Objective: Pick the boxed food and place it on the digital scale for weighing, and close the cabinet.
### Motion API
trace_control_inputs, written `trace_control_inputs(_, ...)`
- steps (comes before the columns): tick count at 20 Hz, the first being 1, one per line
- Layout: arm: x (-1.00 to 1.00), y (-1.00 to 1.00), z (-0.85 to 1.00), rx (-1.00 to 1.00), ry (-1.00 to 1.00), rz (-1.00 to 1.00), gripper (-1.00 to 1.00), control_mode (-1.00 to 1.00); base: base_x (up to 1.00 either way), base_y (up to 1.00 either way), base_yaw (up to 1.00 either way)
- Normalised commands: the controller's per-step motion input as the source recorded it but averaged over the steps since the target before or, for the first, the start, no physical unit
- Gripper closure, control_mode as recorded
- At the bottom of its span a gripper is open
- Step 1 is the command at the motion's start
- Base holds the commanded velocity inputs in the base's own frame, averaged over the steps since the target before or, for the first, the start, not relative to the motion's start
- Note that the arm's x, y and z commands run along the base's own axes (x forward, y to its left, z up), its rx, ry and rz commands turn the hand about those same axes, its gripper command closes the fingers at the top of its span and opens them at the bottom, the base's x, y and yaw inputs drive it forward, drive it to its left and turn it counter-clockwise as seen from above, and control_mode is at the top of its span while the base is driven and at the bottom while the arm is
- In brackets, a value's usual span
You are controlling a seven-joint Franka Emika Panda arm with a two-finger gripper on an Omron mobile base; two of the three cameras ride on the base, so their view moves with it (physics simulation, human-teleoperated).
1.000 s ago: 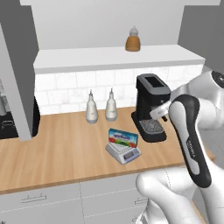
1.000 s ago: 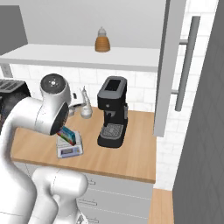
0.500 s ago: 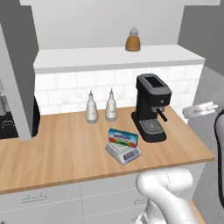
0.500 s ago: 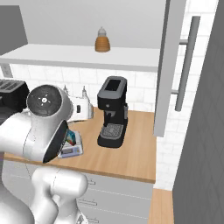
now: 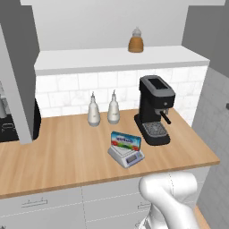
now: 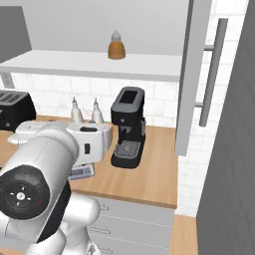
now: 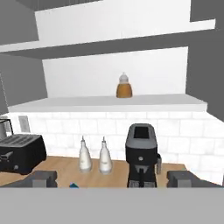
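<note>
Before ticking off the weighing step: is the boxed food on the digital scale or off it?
On it: the boxed food rests on the digital scale, its display visible in front.

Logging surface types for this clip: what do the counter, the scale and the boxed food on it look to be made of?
The counter looks like light wood with a matte finish: faint grain lines run along it. The digital scale seems to be light-grey plastic, smooth and dull, with a darker display panel. The boxed food resting on it looks like printed cardboard, blue with a red, green and white label; the render leaves this open.

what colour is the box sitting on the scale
Blue boxed food, with a red, green and white label; clearest in the left base view.
</note>
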Motion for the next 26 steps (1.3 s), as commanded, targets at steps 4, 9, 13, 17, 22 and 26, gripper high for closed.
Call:
trace_control_inputs(4, -0.63, -0.36, 0.79, 0.1, -0.29, -0.18, -1.0, -1.0, 0.0, 0.0, 0.0)
trace_control_inputs(9, -0.59, -0.48, 0.01, 0.04, -0.41, -0.27, -1.0, -1.0, 0.0, 0.0, 0.0)
trace_control_inputs(13, -0.38, -0.31, 0.0, 0.16, -0.45, -0.25, -1.0, -1.0, 0.0, 0.0, 0.0)
trace_control_inputs(17, -0.06, -0.08, 0.0, 0.08, -0.31, -0.27, -1.0, -1.0, 0.0, 0.0, 0.0)
trace_control_inputs(22, 0.07, -0.27, 0.0, 0.11, -0.01, -0.18, -1.0, -1.0, 0.0, 0.0, 0.0)
trace_control_inputs(26, 0.14, -0.47, -0.06, 0.08, 0.0, -0.04, -1.0, -1.0, 0.0, 0.0, 0.0)
